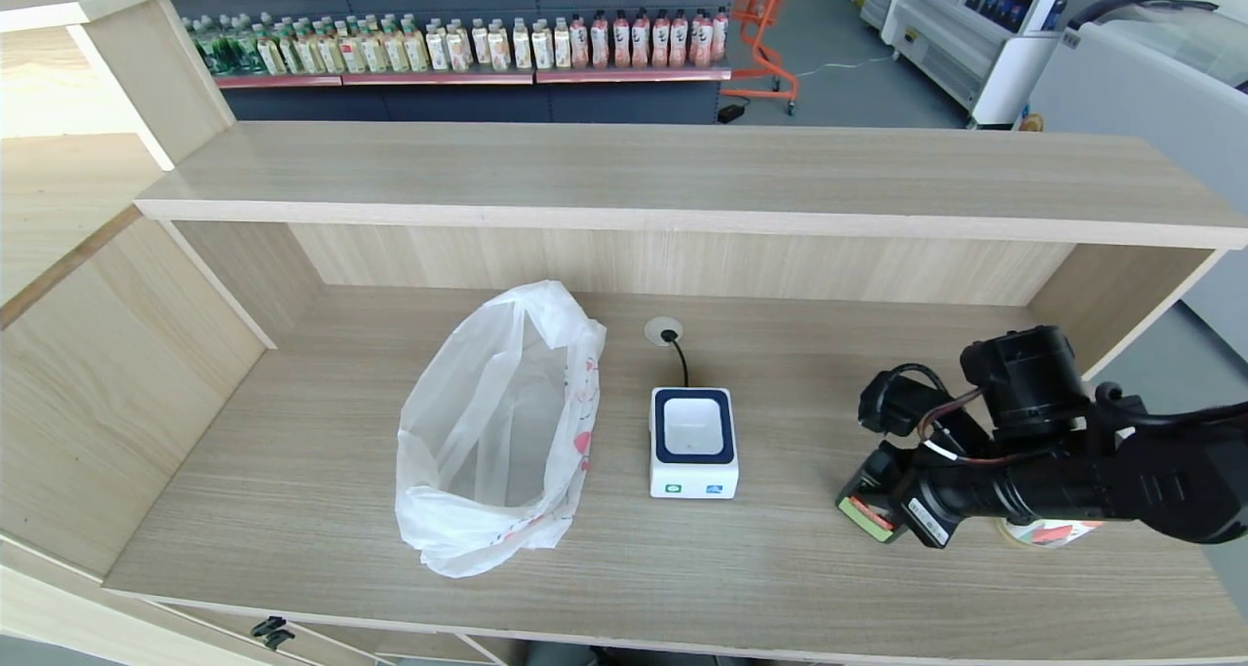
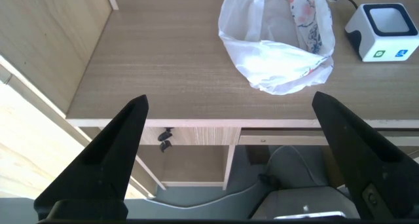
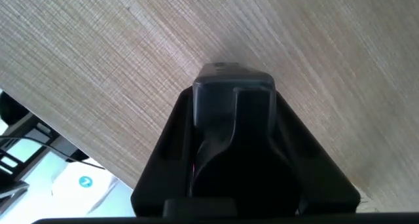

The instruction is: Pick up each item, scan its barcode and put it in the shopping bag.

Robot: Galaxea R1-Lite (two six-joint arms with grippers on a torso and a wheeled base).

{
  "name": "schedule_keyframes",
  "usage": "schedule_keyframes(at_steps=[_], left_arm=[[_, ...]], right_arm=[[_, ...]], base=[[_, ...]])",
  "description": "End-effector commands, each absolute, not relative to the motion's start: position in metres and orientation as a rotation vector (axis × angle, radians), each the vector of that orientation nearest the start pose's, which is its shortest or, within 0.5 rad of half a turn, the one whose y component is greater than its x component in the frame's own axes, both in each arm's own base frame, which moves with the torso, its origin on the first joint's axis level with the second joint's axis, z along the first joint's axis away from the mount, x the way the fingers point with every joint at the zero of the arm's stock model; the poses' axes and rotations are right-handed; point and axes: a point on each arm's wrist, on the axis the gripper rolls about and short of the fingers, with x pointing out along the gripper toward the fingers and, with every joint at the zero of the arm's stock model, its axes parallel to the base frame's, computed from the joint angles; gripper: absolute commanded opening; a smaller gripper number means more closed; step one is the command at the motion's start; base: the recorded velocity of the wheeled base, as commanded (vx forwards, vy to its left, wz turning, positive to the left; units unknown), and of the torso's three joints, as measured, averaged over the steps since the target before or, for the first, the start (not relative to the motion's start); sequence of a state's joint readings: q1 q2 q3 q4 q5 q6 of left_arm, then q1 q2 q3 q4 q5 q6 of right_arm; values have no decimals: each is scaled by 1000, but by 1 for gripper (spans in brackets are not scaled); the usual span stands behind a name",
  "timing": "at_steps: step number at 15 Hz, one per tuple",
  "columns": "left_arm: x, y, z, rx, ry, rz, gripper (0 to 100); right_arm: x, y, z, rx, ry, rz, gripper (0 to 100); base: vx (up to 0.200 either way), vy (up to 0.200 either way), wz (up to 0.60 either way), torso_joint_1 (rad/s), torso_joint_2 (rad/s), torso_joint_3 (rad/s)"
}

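I'm driving this one in a small shop, by the looks of it. There's a wooden checkout counter with a barcode scanner and a plastic shopping bag on it, shelves of bottled drinks behind, and glass-top freezers along the aisle.

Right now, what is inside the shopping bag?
The shopping bag lies open on the counter; through its thin plastic no item shows. Its crumpled near end may hide something small.

Bottles line a shelf behind the counter.
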State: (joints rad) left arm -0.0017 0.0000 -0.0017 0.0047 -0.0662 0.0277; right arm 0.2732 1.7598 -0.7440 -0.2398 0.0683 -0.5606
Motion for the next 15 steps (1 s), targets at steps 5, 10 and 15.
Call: schedule_keyframes(at_steps=[5, 10, 15], left_arm=[[-23, -1, 75, 27, 4, -68, 100], [-23, -1, 75, 27, 4, -68, 100], [-23, -1, 75, 27, 4, -68, 100]], right_arm=[[193, 46, 195, -631, 313, 407, 0], [119, 17, 209, -1327, 55, 439, 0], [157, 34, 181, -1875, -510, 932, 0]], base=[[0, 0, 0, 0, 0, 0], [0, 0, 0, 0, 0, 0], [0, 0, 0, 0, 0, 0]])
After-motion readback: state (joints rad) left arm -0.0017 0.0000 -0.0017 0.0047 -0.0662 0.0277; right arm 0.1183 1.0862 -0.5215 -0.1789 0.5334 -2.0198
